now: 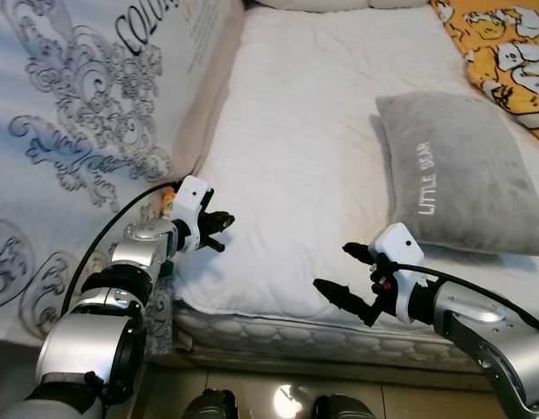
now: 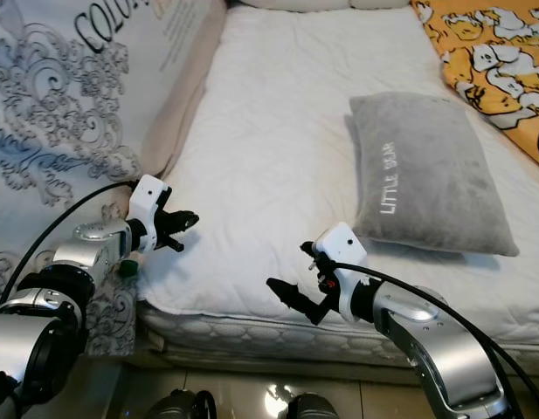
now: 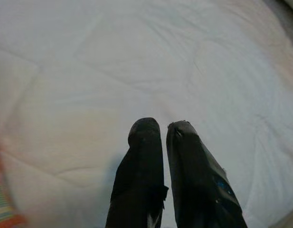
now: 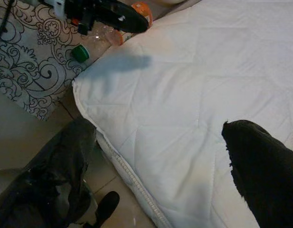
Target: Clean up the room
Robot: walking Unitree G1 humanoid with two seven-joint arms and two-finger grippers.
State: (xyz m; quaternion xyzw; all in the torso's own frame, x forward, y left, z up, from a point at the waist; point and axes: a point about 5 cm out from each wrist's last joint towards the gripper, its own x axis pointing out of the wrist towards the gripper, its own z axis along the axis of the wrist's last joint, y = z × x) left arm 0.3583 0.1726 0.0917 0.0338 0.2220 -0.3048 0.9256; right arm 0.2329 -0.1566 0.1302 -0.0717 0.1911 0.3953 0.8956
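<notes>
So the clutter to grab looks like a plastic bottle [image 4: 106, 33] wedged down the gap at the bed's [image 1: 321, 131] left edge: light, slick, crushable, so pinch mid-body. Left gripper [image 1: 218, 229] hovers just beside it, jaws nearly closed, empty. Right gripper [image 1: 349, 275] gapes wide, empty, near bed's front edge.

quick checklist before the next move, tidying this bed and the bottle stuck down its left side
1. Left gripper empty: ok, its fingers nearly shut, over the white mattress cover.
2. Right gripper ready: ok, open, holding nothing, above the bed's front edge.
3. Bottle located: ok, beside the bed, green cap.
4. Bottle reachable: cannot tell, mostly hidden.
5. Grey pillow placement: ok, lying flat.
</notes>
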